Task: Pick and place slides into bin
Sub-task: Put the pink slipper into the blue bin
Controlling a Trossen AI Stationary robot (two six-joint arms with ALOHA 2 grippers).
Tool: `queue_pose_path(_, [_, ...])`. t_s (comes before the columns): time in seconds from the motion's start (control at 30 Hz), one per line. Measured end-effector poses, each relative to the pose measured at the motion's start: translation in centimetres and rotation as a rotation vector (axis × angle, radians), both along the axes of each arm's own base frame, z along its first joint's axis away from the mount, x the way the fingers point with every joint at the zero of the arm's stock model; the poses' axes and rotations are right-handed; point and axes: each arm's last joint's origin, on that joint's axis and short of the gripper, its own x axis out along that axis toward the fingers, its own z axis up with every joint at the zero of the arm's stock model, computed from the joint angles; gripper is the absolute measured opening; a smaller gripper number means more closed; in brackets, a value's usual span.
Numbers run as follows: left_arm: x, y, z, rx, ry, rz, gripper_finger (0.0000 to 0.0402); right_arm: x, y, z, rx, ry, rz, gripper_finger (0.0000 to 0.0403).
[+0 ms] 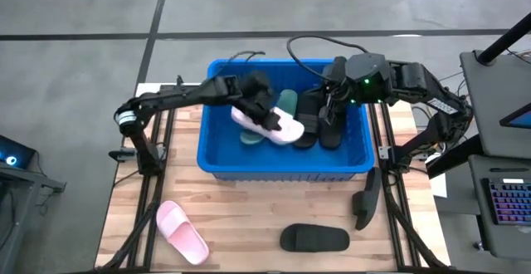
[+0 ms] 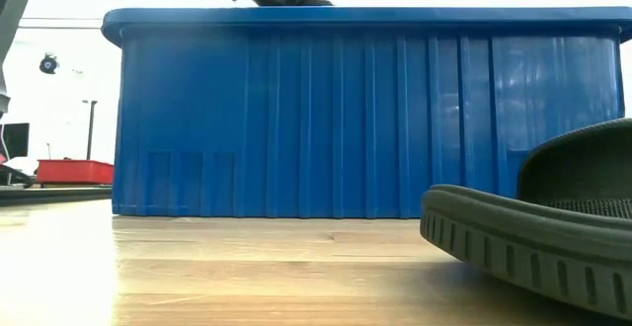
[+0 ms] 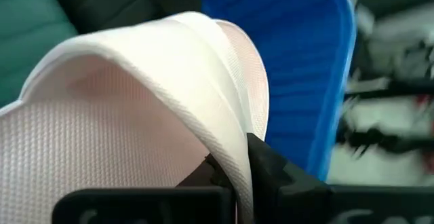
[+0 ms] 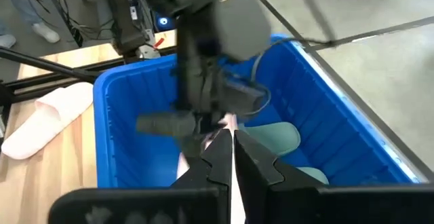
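Observation:
The blue bin [image 1: 282,173] stands mid-table, its wall [image 2: 326,119] filling the low view. Inside lie sage green slides [image 1: 287,101] and black slides [image 1: 319,129]. My left gripper [image 1: 257,100] reaches in from the table's left, shut on a light pink slide [image 1: 272,124] over the bin's middle. My right gripper [image 1: 330,108] hangs shut over the bin's right part with nothing in it [image 4: 232,149]. A second pink slide [image 1: 181,231] lies sole-down on the table at the near left. A black slide [image 1: 314,238] lies near the front edge. My left gripper pinches the pink slide's wide strap at its edge [image 3: 239,157] between its two fingers [image 3: 271,166]. The fingers slant down into the bin from the table's left. The slide is tilted below them; whether it rests on the slides beneath, I cannot tell.
Another black slide [image 1: 366,198] lies by the bin's near right corner, next to the right arm's frame. The near black slide [image 2: 533,237] fills the low view's right. Bare wood shows between the bin and the front edge.

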Motion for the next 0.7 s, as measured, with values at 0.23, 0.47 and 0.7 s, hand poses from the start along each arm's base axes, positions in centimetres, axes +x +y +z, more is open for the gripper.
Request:
queue_pose_path(0.23, [-0.8,-2.6,-2.3,-0.076,0.04,0.17,0.0,-0.9,-0.1,0.3,-0.021,0.003,-0.044,0.0008])
queue_pose_path(0.47, [-0.8,-4.2,-4.2,-0.186,-0.184,0.245,0.0,-1.7,0.0,0.5,-0.028,-0.009,-0.041,0.0008])
queue_pose_path(0.7, [-2.7,-5.5,-8.5,-0.2,-0.035,0.37,0.0,-1.6,0.0,0.2,-0.03,-0.001,-0.04,0.0008])
